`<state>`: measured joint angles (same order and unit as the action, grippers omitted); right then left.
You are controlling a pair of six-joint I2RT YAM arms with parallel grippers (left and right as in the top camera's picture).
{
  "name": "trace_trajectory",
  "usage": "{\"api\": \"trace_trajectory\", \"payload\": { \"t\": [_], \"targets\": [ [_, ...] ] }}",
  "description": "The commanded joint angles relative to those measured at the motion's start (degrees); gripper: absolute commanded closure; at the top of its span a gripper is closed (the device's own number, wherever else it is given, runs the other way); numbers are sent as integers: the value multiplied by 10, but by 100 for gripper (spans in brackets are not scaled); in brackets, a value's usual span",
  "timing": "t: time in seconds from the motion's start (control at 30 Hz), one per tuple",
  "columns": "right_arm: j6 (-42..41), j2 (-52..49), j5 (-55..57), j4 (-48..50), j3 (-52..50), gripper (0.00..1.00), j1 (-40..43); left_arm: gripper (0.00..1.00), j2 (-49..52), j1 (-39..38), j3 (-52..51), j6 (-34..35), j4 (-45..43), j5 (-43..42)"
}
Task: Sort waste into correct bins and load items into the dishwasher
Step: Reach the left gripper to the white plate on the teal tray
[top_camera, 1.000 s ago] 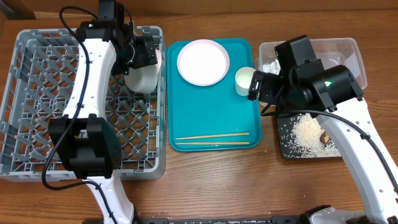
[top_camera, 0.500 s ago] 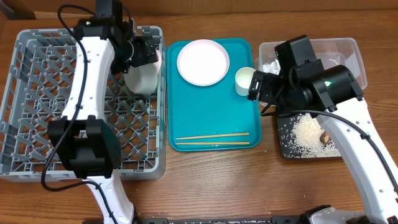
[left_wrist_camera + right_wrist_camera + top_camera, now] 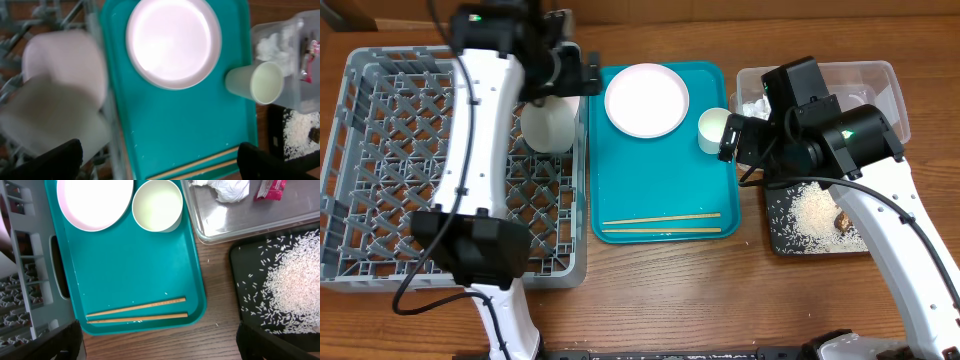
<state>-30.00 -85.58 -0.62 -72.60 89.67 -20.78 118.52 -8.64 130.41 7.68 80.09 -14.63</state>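
Bright, even light with soft shadows; left wrist view smeared, probably motion blur, plate (image 3: 173, 42) glaring.

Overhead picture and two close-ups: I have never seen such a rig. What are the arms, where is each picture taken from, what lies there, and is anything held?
Two white robot arms work at a table, each ending in a two-finger tool. One picture looks down from above; the other two come from cameras on the wrists, the dark corners being their fingers. At left, a grey dish rack holds a pale bowl. In the middle, a teal tray carries a plate, a cup and two chopsticks. At right, a clear tub holds a tissue and a red wrapper; a black tray holds rice. The left tool and the right tool are both open, holding nothing.
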Motion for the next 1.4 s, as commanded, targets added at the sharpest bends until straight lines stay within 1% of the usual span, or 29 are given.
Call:
{"api": "trace_trajectory", "payload": {
  "t": [0.0, 0.03, 0.07, 0.1, 0.17, 0.23, 0.27, 0.33, 0.37, 0.4, 0.43, 0.53, 0.6, 0.7, 0.87, 0.93, 0.97, 1.03, 1.17, 1.37],
  "targets": [
    [0, 3, 6, 3, 4, 0, -2, 2, -7, -58, -17, -7, -40, -6],
    [0, 3, 6, 3, 4, 0, -2, 4, -7, -73, -22, 16, -53, 17],
    [0, 3, 6, 3, 4, 0, -2, 4, -7, -84, -27, 45, -62, 45],
    [0, 3, 6, 3, 4, 0, -2, 2, -7, -97, -34, 85, -71, 85],
    [0, 3, 6, 3, 4, 0, -2, 2, -7, -116, -52, 143, -89, 144],
    [0, 3, 6, 3, 4, 0, -2, 5, -7, -131, -75, 155, -114, 171],
    [0, 3, 6, 3, 4, 0, -2, 4, -7, -137, -92, 154, -130, 179],
    [0, 3, 6, 3, 4, 0, -2, 11, -7, -145, -123, 146, -162, 180],
    [0, 3, 6, 3, 4, 0, -2, 20, -7, -148, -146, 149, -182, 176],
    [0, 3, 6, 3, 4, 0, -2, 27, -7, -150, -162, 161, -195, 174],
    [0, 3, 6, 3, 4, 0, -2, 28, -7, -150, -178, 179, -208, 174],
    [0, 3, 6, 3, 4, 0, -2, 30, -7, -151, -231, 252, -252, 174],
    [0, 3, 6, 3, 4, 0, -2, 29, -7, -151, -264, 300, -284, 174],
    [0, 3, 6, 3, 4, 0, -2, 30, -7, -151, -299, 346, -320, 174],
    [0, 3, 6, 3, 4, 0, -2, 32, -5, -151, -340, 383, -347, 185],
    [0, 3, 6, 3, 4, 0, -2, 35, -4, -151, -356, 391, -365, 185],
    [0, 3, 6, 3, 4, 0, -2, 39, -3, -151, -364, 392, -378, 185],
    [0, 3, 6, 3, 4, 0, -2, 42, 3, -151, -377, 402, -401, 185],
    [0, 3, 6, 3, 4, 0, -2, 45, 21, -152, -389, 413, -440, 185],
    [0, 3, 6, 3, 4, 0, -2, 44, 49, -152, -389, 423, -444, 181]
  ]
}}
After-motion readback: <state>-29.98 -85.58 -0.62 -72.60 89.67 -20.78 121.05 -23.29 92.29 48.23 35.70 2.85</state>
